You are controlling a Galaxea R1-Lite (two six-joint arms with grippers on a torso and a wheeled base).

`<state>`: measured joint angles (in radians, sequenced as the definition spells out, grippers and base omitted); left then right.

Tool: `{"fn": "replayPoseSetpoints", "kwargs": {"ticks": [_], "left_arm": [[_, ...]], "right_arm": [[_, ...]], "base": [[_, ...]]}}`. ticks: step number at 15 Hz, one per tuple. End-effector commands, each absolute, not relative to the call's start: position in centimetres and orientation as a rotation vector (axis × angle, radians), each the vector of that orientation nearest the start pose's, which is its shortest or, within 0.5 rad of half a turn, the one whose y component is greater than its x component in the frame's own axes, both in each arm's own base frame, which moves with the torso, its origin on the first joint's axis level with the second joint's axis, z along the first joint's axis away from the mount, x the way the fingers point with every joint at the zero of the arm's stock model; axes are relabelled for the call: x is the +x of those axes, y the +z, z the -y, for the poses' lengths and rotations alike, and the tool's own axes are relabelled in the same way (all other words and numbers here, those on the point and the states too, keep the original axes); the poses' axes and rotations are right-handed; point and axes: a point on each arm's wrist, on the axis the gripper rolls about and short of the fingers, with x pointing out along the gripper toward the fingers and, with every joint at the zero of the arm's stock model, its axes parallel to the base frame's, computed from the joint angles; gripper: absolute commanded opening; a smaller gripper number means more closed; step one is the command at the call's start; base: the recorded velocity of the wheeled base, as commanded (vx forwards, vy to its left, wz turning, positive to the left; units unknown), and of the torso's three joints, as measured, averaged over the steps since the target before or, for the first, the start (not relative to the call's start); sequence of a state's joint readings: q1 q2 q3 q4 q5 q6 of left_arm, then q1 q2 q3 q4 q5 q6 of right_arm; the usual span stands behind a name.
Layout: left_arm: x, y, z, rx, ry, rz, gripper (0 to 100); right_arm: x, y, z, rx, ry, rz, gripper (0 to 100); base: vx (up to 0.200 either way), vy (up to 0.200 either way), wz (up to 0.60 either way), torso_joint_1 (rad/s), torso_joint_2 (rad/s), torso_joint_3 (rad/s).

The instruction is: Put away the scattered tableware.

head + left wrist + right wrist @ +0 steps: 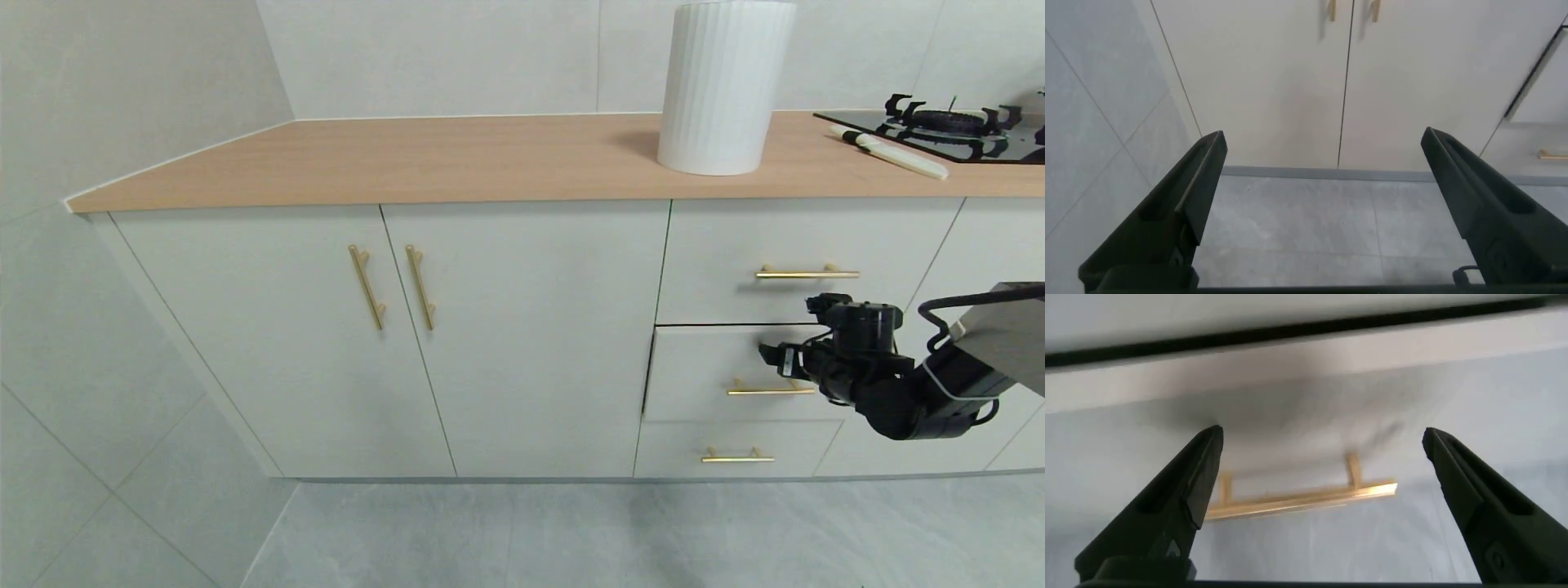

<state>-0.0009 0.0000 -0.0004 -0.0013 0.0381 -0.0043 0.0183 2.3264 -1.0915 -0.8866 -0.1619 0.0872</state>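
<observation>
Head view: your right arm stretches level toward the 2nd drawer (702,367), right gripper (774,356) spread wide, empty, just before its gold handle (771,390). A white utensil (891,153) lies on the countertop (408,159) beside the stove (951,122).

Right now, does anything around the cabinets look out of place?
The middle drawer stands slightly ajar, a dark gap along its top and left edges. A cream utensil lies askew across the edge of the hob.
</observation>
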Motion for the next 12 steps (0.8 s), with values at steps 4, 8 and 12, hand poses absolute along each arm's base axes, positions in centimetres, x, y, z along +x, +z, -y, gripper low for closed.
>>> {"fn": "replayPoseSetpoints", "kwargs": {"ticks": [4, 8, 12], "left_arm": [[-2.3, 7.6, -0.1, -0.005, 0.038, 0.000, 100], [-2.3, 7.6, -0.1, -0.005, 0.038, 0.002, 100], [-2.3, 7.6, -0.1, -0.005, 0.038, 0.003, 100]], "right_arm": [[45.1, 2.9, 0.2, 0.057, -0.236, -0.281, 100], [43.1, 5.0, 0.2, 0.058, -0.236, -0.275, 100], [32.3, 12.5, 0.1, 0.068, -0.214, -0.184, 100]], "base": [[0.000, 0.000, 0.00, 0.000, 0.00, 0.000], [0.000, 0.000, 0.00, 0.000, 0.00, 0.000], [0.000, 0.000, 0.00, 0.000, 0.00, 0.000]]}}
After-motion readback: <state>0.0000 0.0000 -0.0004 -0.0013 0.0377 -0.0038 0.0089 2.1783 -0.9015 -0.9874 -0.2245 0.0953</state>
